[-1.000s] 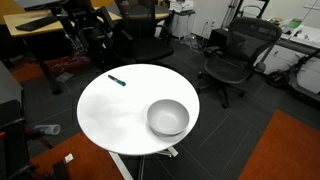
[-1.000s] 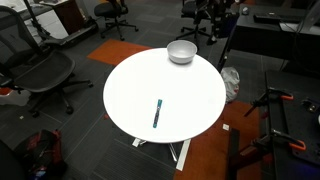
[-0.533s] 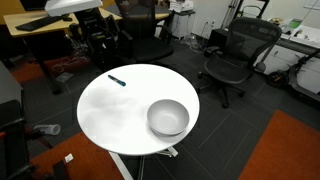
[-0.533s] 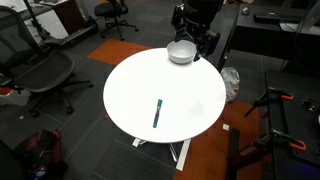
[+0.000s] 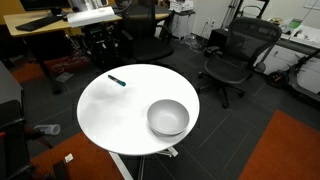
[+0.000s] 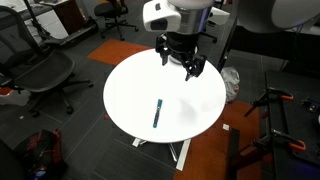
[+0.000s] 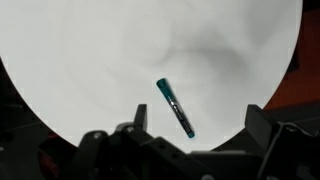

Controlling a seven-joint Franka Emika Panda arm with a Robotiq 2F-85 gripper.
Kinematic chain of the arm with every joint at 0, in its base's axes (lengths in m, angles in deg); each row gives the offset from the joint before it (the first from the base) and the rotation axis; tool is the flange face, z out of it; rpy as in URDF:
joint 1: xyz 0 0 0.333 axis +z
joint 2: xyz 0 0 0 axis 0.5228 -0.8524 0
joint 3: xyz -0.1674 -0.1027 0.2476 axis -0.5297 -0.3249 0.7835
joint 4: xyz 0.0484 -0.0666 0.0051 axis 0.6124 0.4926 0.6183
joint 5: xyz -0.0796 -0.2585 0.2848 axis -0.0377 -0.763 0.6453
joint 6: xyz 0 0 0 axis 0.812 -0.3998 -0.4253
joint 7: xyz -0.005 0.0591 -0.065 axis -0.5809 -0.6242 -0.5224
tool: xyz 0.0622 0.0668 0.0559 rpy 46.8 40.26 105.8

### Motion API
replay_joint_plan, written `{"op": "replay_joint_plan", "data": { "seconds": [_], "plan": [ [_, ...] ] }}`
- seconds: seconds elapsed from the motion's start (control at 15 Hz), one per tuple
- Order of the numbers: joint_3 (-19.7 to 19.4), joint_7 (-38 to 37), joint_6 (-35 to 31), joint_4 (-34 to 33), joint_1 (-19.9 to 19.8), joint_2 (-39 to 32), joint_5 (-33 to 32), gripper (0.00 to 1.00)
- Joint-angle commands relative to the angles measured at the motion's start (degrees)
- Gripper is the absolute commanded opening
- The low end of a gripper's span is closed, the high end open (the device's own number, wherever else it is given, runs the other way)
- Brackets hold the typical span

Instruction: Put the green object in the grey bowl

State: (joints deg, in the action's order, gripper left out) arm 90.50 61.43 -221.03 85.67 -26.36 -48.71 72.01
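A round white table (image 6: 125, 85) stands in an office, seen from above. In an exterior view the gripper (image 6: 181, 67) hangs in the air over the table's far edge. Its two fingers are spread wide and there is nothing between them. There it blocks the bowl from sight.

The pen (image 6: 158, 112), a thin dark teal stick, lies flat on the table near the opposite, near edge. It is well apart from the gripper and below it. Its long axis runs almost straight from the near edge toward the far edge, so it points roughly back at the gripper's side of the table.

In an exterior view the bowl (image 5: 168, 118), smooth and pale grey, stands upright and empty close to the table's edge. The pen lies by the opposite edge, with most of the bare table between them.

In the wrist view the pen lies just ahead of the open fingers, within the span between them but off centre. It slants across the picture, neither in line with the fingers nor square to them.

The coming move probably turns on that slant. The gripper would need to cross toward the pen's edge, come down, and turn the wrist so the fingers close across the pen's thin width.

No brand, label or writing can be read; any print on the pen is too small to make out.
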Motion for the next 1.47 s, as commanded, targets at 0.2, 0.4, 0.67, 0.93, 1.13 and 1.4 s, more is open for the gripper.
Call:
{"op": "replay_joint_plan", "data": {
  "seconds": [0.2, 0.4, 0.67, 0.93, 1.13, 1.4],
  "plan": [
    [2.0, 2.5, 0.0, -5.9, 1.6, -8.1, -3.5, 1.0],
    [3.6, 3.7, -5.0, -7.0, 1.2, -11.1, -1.6, 1.0],
    [4.6, 5.4, -7.0, -8.9, 0.9, -14.7, -2.2, 1.0],
    [4.9, 10.2, -6.3, -10.8, 0.3, -17.6, -2.1, 1.0],
    [4.1, 12.1, -6.0, -12.1, 0.4, -19.3, -3.0, 1.0],
    [2.9, 13.8, -6.0, -13.3, 0.4, -21.6, -3.8, 1.0]
  ]
}}
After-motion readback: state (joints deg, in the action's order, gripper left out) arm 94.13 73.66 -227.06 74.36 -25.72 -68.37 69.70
